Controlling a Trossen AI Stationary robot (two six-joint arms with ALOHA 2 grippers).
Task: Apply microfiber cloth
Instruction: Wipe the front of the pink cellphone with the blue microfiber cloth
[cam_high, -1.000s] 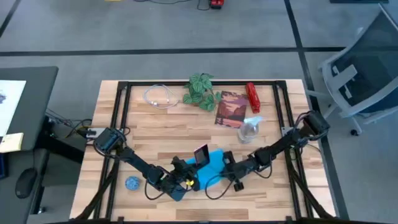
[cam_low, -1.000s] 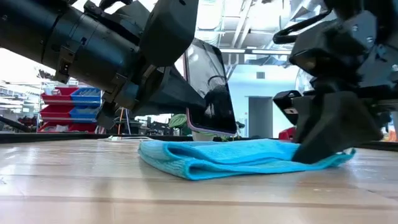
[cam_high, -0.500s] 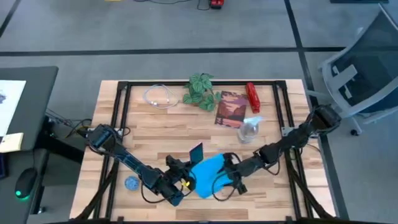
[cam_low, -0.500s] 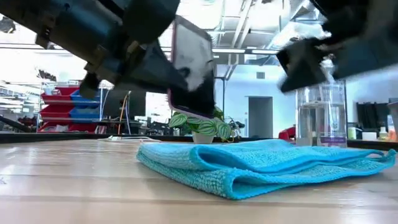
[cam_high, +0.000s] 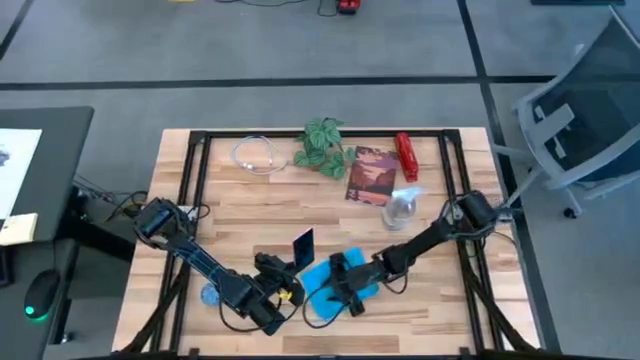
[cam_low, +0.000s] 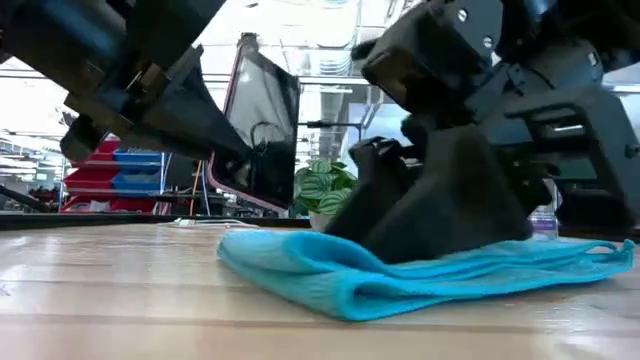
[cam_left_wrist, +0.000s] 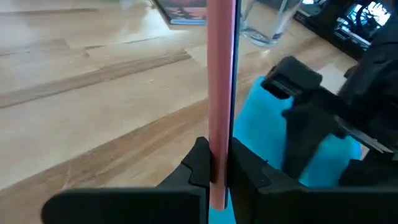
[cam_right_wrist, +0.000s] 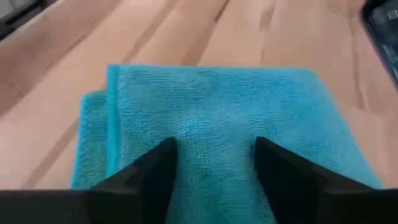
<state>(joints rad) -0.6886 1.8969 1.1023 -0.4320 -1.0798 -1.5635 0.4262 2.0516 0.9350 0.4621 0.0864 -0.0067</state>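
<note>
- The sky-blue microfiber cloth (cam_high: 335, 288) lies folded on the light wooden table (cam_high: 240, 200), near its front edge, between the two grippers. It looks soft, light and limp, likely to bunch or drag (the folded edge shows layers), so a pinch near an edge or fold should serve best.
- The right gripper (cam_right_wrist: 211, 163) is down on the cloth, fingers spread open, tips pressing the fabric; that arm reaches in low from the right side.
- The left gripper (cam_left_wrist: 217, 171) is clamped on a black, pink-edged phone (cam_low: 262, 125), held upright on edge just beside the cloth.
</note>
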